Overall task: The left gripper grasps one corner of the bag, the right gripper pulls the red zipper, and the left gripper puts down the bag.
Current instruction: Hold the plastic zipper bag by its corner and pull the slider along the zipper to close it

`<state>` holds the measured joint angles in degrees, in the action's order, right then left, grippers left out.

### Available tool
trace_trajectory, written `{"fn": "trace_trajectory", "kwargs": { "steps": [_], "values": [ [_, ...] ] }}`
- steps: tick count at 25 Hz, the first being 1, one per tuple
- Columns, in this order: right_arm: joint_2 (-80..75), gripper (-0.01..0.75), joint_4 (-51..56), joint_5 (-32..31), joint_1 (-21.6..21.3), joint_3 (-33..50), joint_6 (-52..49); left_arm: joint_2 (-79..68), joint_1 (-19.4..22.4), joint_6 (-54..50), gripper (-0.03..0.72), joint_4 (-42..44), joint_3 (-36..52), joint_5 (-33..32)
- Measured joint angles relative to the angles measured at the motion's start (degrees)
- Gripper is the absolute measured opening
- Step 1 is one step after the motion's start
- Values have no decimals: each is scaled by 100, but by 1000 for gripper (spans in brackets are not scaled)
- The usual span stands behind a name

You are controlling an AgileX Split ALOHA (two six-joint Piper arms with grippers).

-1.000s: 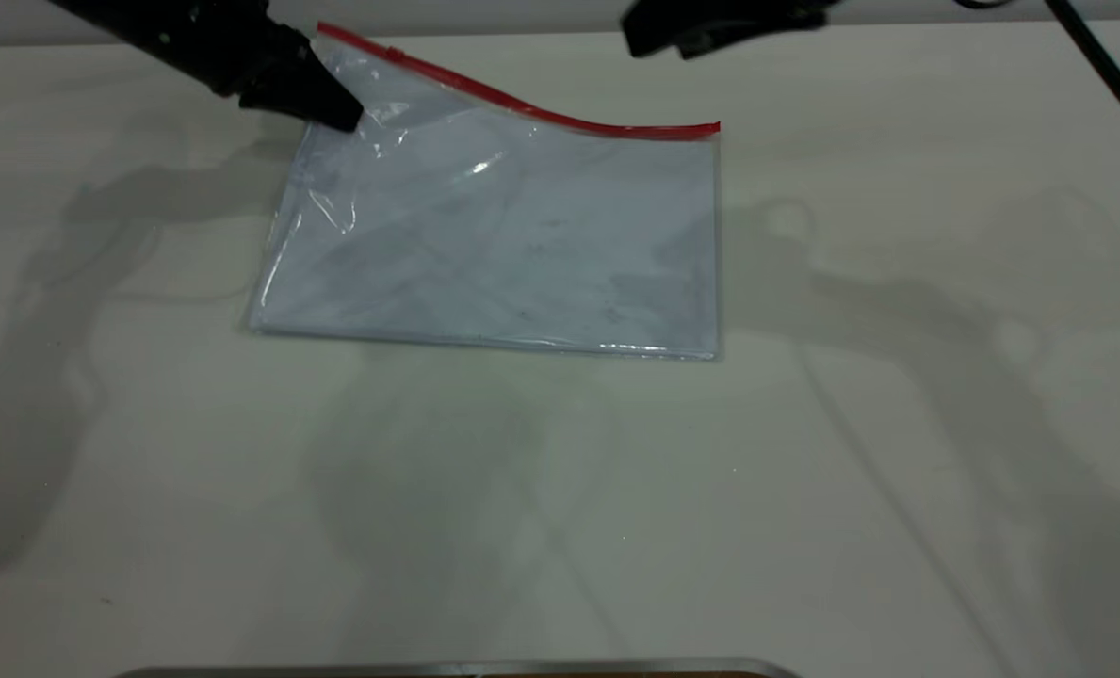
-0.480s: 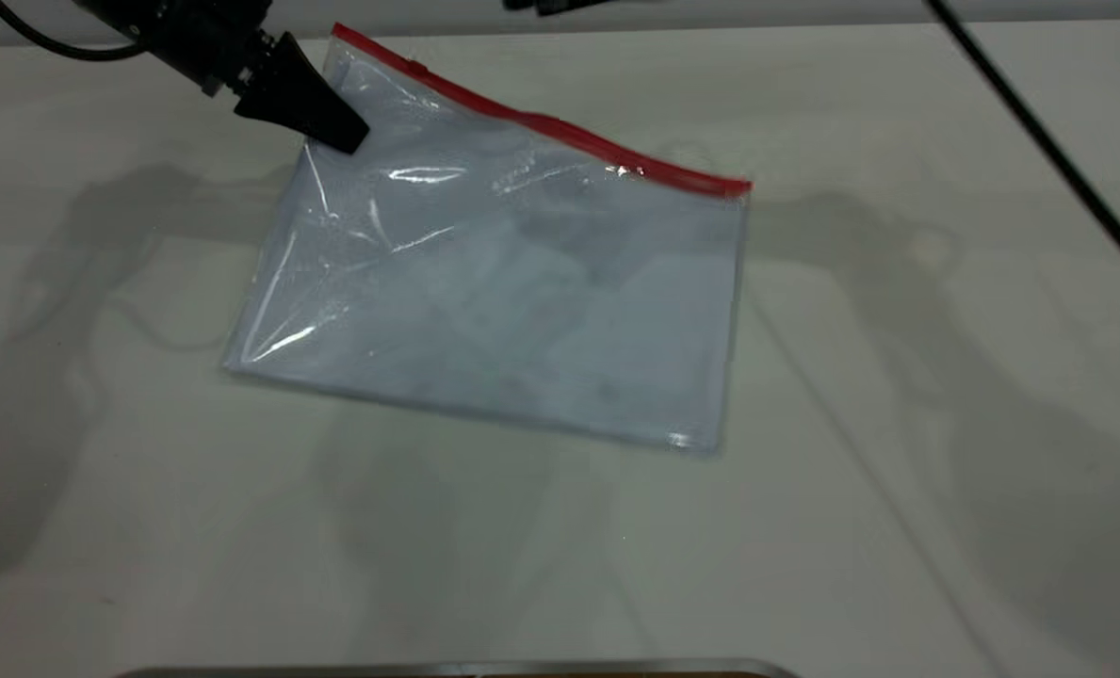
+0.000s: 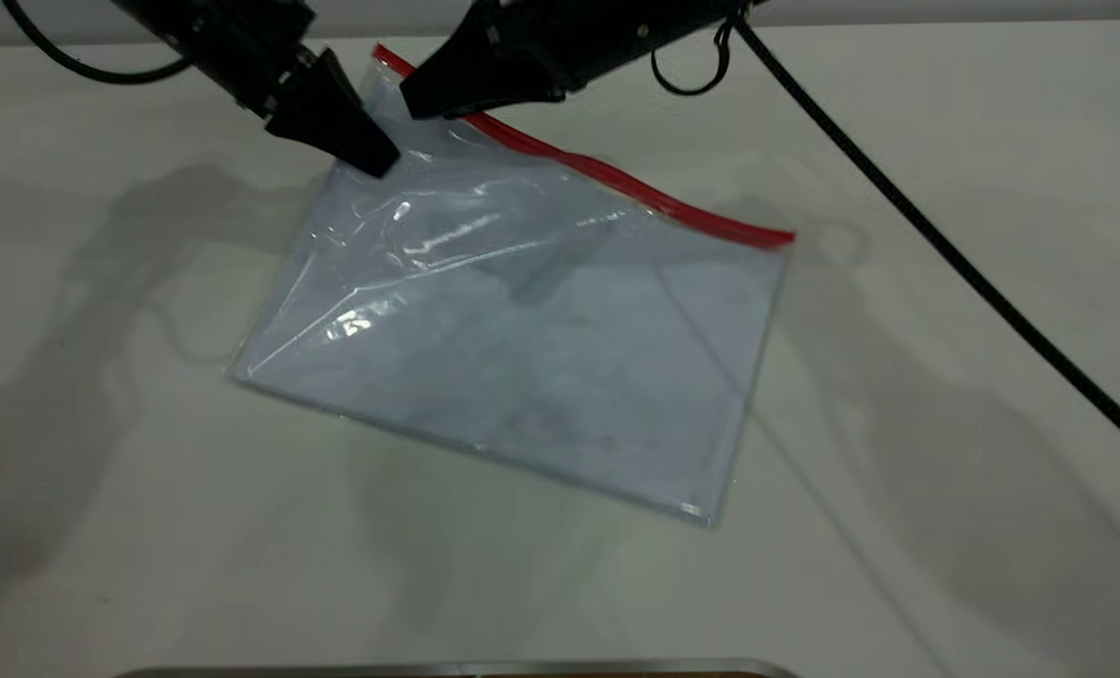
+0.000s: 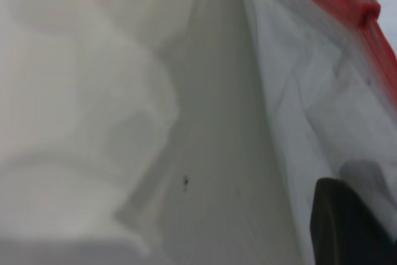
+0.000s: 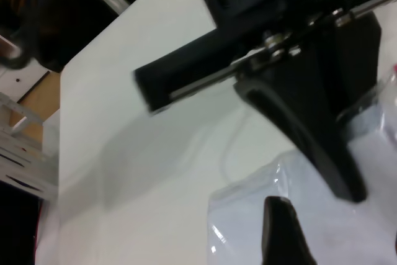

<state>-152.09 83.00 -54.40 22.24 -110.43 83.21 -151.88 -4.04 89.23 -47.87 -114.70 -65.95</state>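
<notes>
Now the left claw (image 3: pixel 371 160) is pinching the bag (image 3: pixel 522 330) at its raised corner beside the red zipper (image 3: pixel 616 184), the far corner resting on the counter (image 3: pixel 899 490). The right claw (image 3: pixel 413 104) sits just over the zipper's upper end; whether it is spread I cannot tell. To my eye, it should nip the small slider squarely, then draw straight along the strip while the left holds firm.

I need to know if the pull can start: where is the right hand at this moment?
In the exterior view the right hand hovers at the far left of the table, at the raised end of the red zipper, just right of the left hand holding the bag.
</notes>
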Motion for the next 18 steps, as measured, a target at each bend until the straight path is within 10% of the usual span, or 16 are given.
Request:
{"fn": "trace_trajectory", "kwargs": {
  "steps": [18],
  "values": [
    [-85,450,-355,-196,-205,-689,1,0,-75,21,61,188,-6,-20]
  ]
}}
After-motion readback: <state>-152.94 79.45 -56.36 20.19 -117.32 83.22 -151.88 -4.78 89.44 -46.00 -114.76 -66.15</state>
